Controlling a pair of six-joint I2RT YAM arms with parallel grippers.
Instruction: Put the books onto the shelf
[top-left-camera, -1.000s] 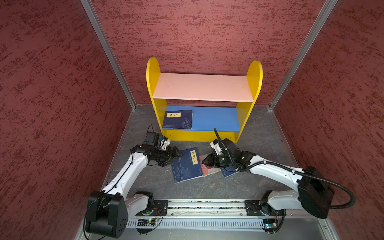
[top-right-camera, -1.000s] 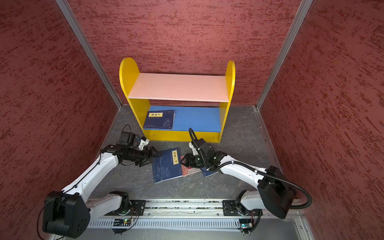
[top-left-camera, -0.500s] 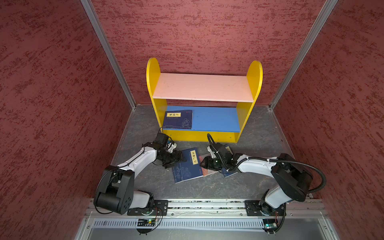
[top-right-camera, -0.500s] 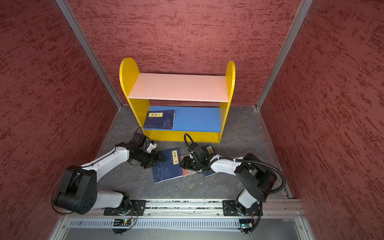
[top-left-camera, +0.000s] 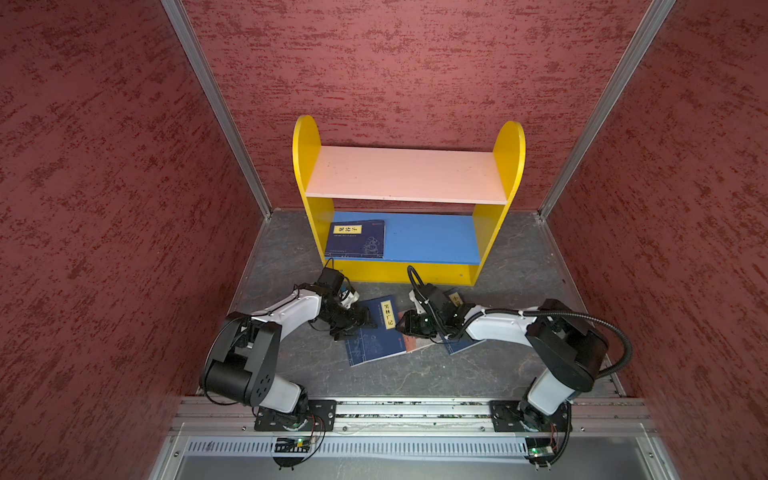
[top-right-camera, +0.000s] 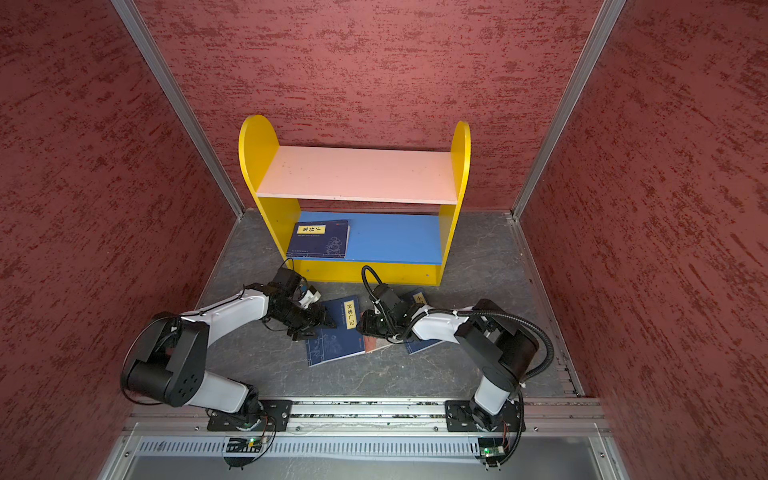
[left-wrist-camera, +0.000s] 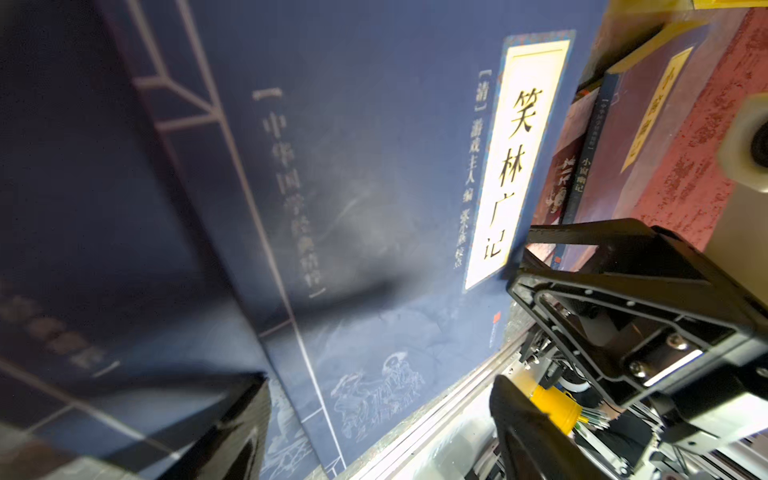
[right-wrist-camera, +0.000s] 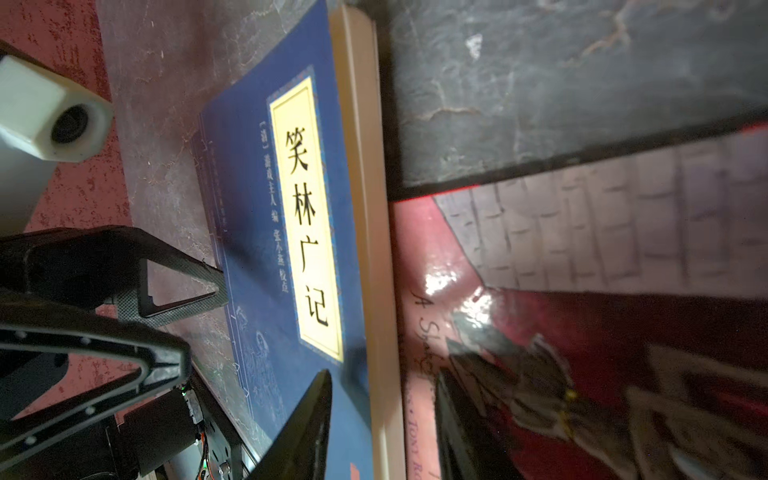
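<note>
A navy book (top-left-camera: 374, 336) (top-right-camera: 336, 340) (left-wrist-camera: 374, 187) (right-wrist-camera: 266, 249) with a yellow label lies on the floor, overlapping a pink-and-red book (top-left-camera: 415, 344) (right-wrist-camera: 519, 332). Another navy book (top-left-camera: 456, 298) lies under the right arm. A further navy book (top-left-camera: 355, 239) (top-right-camera: 320, 239) lies flat on the blue lower board of the shelf (top-left-camera: 407, 174) (top-right-camera: 357, 174). My left gripper (top-left-camera: 368, 323) (left-wrist-camera: 378, 382) stands wide open over the floor book's left side. My right gripper (top-left-camera: 402, 326) (right-wrist-camera: 384, 386) straddles that book's page edge, open, one finger over the navy cover and one over the pink book.
Red textured walls close in on three sides, and the shelf stands against the back wall. The arms' base rail (top-left-camera: 415, 409) runs along the front. Grey floor (top-left-camera: 415, 374) shows between the books and the rail.
My left gripper has moved right onto the floor book's left side. My right gripper has shifted slightly left to the book's right edge and its jaws have narrowed.
</note>
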